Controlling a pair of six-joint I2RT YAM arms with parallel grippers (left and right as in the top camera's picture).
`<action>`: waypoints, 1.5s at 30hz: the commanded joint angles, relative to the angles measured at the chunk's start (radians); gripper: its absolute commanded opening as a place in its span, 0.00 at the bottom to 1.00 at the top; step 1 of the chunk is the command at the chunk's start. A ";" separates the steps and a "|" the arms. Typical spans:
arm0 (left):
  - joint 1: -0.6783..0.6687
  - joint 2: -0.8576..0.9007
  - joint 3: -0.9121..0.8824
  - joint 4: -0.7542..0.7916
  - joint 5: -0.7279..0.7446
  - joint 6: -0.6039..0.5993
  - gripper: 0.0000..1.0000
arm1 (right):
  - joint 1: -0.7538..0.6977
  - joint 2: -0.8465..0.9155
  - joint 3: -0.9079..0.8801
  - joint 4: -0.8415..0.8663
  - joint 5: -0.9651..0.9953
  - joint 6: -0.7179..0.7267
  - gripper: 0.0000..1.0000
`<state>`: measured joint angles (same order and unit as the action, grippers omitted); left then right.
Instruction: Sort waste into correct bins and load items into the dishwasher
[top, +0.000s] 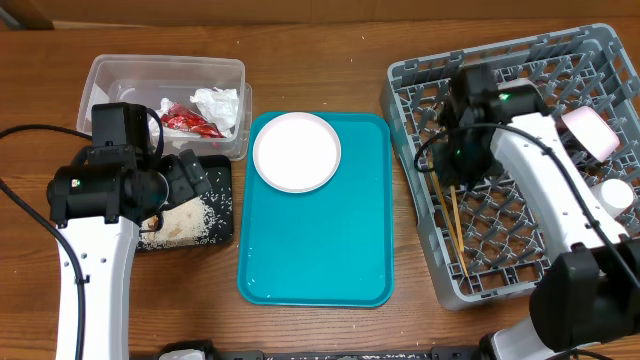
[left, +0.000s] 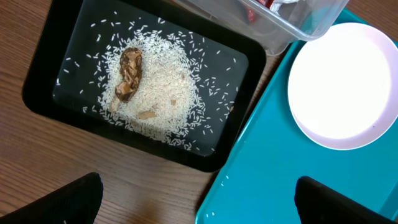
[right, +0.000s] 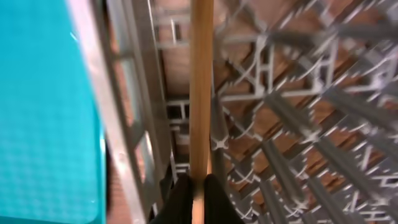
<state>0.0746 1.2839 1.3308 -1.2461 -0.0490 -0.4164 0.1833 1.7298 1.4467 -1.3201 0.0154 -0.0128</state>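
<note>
Teal tray (top: 315, 250) — flat, mid-table; brown wooden table (top: 330, 30) beneath

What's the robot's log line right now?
left gripper: open, by black tray | right gripper: shut on chopstick, over dish rack | plate: on teal tray

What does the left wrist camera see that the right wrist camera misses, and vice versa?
Only the left wrist view shows the black tray of rice with a brown scrap, the clear tub and the white plate. Only the right wrist view shows a chopstick pinched by the right gripper at the grey rack. Both show the teal tray.
</note>
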 joint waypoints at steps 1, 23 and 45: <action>0.004 0.004 0.004 -0.002 0.002 -0.011 1.00 | 0.002 0.003 -0.061 0.030 0.005 -0.011 0.04; 0.003 0.004 0.004 0.038 0.043 0.032 0.99 | -0.040 -0.103 0.095 -0.005 0.013 0.114 0.36; -0.399 0.261 0.005 0.236 0.053 0.145 0.97 | -0.360 -0.277 0.122 -0.029 -0.204 0.195 0.75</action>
<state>-0.3298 1.5558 1.3296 -0.9977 0.0254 -0.2695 -0.2054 1.4559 1.5543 -1.3621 -0.1623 0.1902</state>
